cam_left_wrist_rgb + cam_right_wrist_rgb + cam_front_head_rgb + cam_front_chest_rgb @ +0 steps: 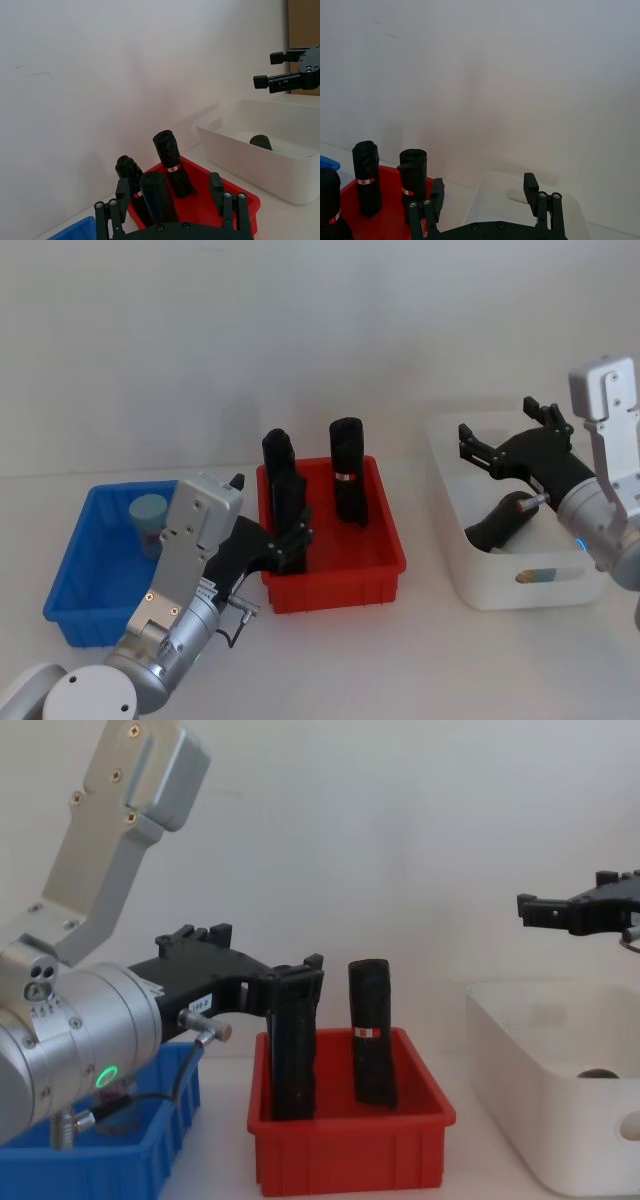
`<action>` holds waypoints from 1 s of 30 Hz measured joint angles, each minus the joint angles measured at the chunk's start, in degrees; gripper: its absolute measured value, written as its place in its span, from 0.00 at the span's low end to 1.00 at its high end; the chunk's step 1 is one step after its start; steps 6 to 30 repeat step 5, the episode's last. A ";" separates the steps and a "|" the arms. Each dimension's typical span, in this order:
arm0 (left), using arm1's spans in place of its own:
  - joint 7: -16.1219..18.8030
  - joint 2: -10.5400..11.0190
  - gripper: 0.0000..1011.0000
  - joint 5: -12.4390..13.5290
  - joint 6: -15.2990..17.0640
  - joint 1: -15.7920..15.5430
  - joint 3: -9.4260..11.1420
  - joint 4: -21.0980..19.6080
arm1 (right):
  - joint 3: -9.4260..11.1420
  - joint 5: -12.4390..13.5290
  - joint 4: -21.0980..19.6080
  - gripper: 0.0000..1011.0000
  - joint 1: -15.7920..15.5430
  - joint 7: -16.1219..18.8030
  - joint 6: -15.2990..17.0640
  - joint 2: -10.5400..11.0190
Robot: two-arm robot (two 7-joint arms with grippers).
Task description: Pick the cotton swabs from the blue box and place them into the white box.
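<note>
the left gripper (290, 540) hangs over the near left part of the red bin (335, 575), its jaws spread apart with nothing between them; in the chest view it (290, 982) sits level with the top of the nearest of the tall black rolls (292, 1060), and in the left wrist view its fingers (119, 210) stand either side of that roll (159, 197) without closing on it. two more black rolls (349, 470) stand upright in the red bin. a cotton swab tub (148, 523) with a grey-blue lid stands in the blue box (80, 570), toward its far right corner, just beside the left arm. the right gripper (505, 440) hovers above the white box (520, 585), jaws apart and empty; the chest view shows it (560, 912) well above the white box's rim (520, 1020). inside the white box lies a dark roll (500, 522) on its side, and a small tub with a blue-pink label (535, 575) lies near the front wall. the three bins sit in a row on a white table (330, 660), blue on the left, red in the middle, white on the right.
</note>
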 joint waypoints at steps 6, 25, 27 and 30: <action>0.00 0.00 0.99 0.00 0.00 0.00 0.00 0.00 | 0.00 0.00 0.00 0.99 0.00 0.00 0.00 0.00; 0.00 0.00 0.99 0.00 0.00 0.00 0.00 0.00 | 0.00 0.00 0.00 0.99 0.00 0.00 0.00 0.00; 0.00 0.00 0.99 0.00 0.00 0.00 0.00 0.00 | 0.00 0.00 0.00 0.99 0.00 0.00 0.00 0.00; 0.00 0.00 0.99 0.00 0.00 0.00 0.00 0.00 | 0.00 0.00 0.00 0.99 0.00 0.00 0.00 0.00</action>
